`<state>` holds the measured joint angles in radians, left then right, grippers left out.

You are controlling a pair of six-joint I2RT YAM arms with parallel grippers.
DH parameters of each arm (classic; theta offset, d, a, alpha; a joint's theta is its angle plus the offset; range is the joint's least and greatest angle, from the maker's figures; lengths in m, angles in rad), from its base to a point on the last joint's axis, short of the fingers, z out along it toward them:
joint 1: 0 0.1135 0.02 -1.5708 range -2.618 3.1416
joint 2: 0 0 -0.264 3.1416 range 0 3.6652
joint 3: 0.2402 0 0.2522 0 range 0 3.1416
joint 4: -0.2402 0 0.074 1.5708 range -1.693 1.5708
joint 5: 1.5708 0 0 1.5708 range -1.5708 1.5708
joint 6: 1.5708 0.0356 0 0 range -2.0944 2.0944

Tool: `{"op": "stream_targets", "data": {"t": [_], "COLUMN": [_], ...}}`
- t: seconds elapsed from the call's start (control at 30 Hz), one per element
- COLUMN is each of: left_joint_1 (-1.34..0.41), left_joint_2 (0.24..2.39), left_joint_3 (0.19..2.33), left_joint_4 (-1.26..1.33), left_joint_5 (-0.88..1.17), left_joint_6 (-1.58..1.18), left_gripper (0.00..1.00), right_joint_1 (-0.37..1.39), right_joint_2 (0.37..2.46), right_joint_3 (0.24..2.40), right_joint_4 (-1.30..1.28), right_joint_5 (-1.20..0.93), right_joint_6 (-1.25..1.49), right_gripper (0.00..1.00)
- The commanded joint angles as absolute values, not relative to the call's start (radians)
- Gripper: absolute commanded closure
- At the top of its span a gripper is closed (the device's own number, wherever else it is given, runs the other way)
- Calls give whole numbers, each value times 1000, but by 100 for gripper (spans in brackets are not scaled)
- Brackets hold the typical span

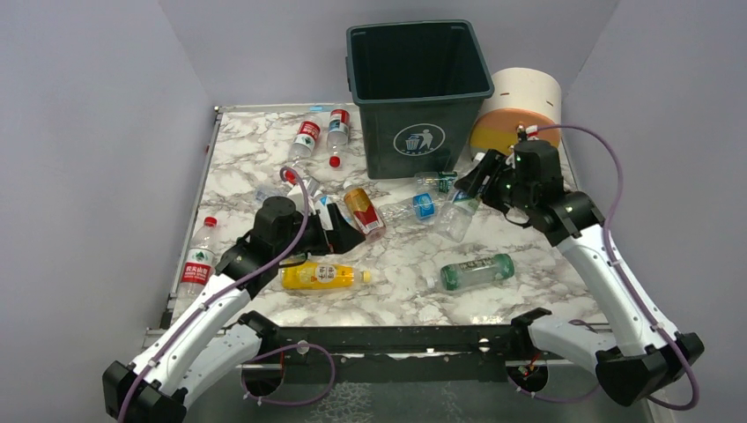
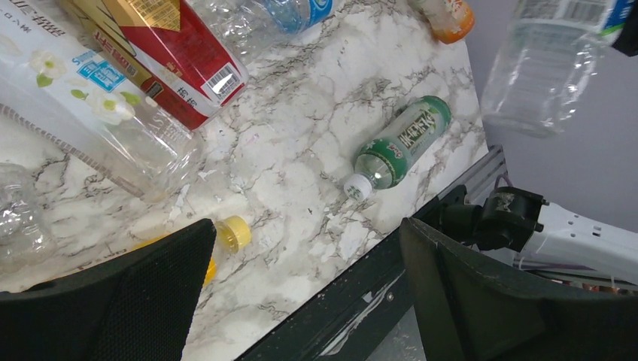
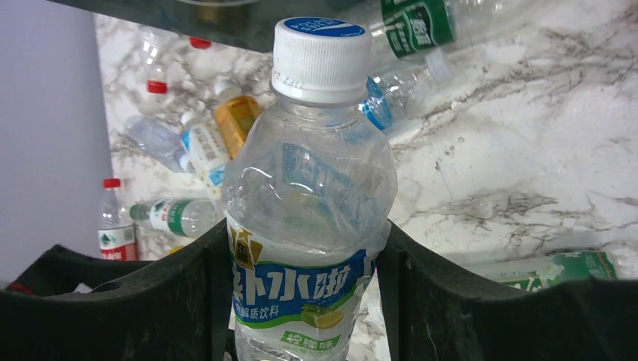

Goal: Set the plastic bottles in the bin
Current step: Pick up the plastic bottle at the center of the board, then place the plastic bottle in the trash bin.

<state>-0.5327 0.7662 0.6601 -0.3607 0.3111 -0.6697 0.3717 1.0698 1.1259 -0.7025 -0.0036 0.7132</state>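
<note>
Transfer is happening: your right gripper (image 3: 301, 241) is clamping a white-capped bottle (image 3: 310, 173), probably needing lifting over the bin (image 1: 396, 115) at eleven o'clock; your left gripper (image 2: 305, 226) is gaping, empty.

bright, even, soft white light from above fills all three views. the overhead view is sharp throughout: the bin (image 1: 418, 97) is dark inside and casts only a faint shadow on the marble table (image 1: 396, 264) just in front of it, clear bottles (image 1: 433, 182) near the bin carry small glints, and the walls lean outward at the frame edges. in the wrist views the left gripper (image 2: 305, 233) and right gripper (image 3: 301, 233) look black and slightly soft, the marble beyond crisp. the held bottle (image 3: 312, 195) shows pale glare on its crumpled shoulder.
</note>
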Motion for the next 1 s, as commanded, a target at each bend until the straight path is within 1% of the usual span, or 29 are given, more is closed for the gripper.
{"op": "stream_targets", "data": {"t": [0.0,0.23,0.53,0.8,0.97], "left_joint_1": [-544,-590,-656,-675,-680], "left_joint_2": [803,864,900,879,854], "left_joint_3": [692,687,639,617,605], "left_joint_4": [-268,-192,-128,-126,-135], "left_joint_5": [361,354,322,311,300], "left_joint_6": [-666,-682,-704,-716,-726], "left_gripper": [1,1,1,1,1], "right_joint_1": [372,371,371,371,371], "right_joint_2": [1025,1006,1071,1172,1241], "right_joint_3": [1229,1359,1515,1591,1607], "right_joint_4": [-781,-802,-709,-523,-339], "right_joint_5": [38,36,-6,-30,-33], "right_joint_6": [672,634,605,616,638], "right_gripper": [47,47,47,46,46]}}
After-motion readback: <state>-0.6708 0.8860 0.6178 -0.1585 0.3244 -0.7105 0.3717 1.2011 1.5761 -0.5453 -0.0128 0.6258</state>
